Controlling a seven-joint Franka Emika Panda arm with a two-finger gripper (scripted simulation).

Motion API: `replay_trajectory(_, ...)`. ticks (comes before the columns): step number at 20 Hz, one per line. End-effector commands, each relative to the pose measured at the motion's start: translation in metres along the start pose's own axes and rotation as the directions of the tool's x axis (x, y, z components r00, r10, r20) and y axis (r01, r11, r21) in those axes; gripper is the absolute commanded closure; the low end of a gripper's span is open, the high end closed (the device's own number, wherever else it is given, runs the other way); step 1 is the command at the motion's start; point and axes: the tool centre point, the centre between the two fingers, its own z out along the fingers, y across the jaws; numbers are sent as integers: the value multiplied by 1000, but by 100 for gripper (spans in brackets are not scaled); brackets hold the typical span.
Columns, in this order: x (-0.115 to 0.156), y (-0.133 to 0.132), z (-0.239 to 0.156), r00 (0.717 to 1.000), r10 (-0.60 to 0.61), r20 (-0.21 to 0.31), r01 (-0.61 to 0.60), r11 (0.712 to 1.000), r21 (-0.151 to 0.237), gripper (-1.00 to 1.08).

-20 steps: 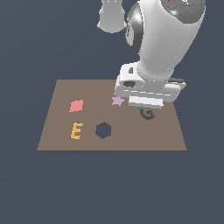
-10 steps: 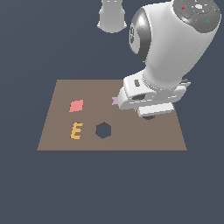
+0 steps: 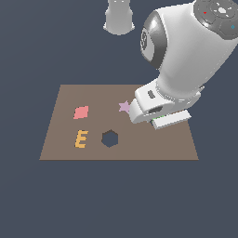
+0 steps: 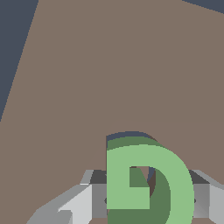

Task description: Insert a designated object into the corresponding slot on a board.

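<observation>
You are at the insertion step: in the wrist view the gripper [image 4: 144, 205] is clenched on the green G-shaped piece [image 4: 146, 183], its grey fingers [image 4: 85, 203] on either side of it, and the piece sits low over the brown board [image 3: 116, 153]. A thin dark sliver of the slot [image 4: 129, 134] peeks out just past the piece's curved edge, so it looks almost seated but perhaps not quite flush. In the exterior view the arm hides the slot, near the board's edge on the exterior view's right, beside the lilac star [image 3: 124, 107]. Next, you would want a small downward press with the outline squared to the cutout before letting go.
</observation>
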Motion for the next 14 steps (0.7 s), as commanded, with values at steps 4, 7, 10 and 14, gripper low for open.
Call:
replay_trajectory(4,1,0,0,1000,-9,0,9,1000,0,108)
replay_trajectory(7,1,-1,6,1000,-13,0,13,1000,0,108)
replay_trajectory(10,1,-1,10,1000,-15,0,15,1000,0,108)
replay_trajectory(14,1,-1,10,1000,-15,0,15,1000,0,-92)
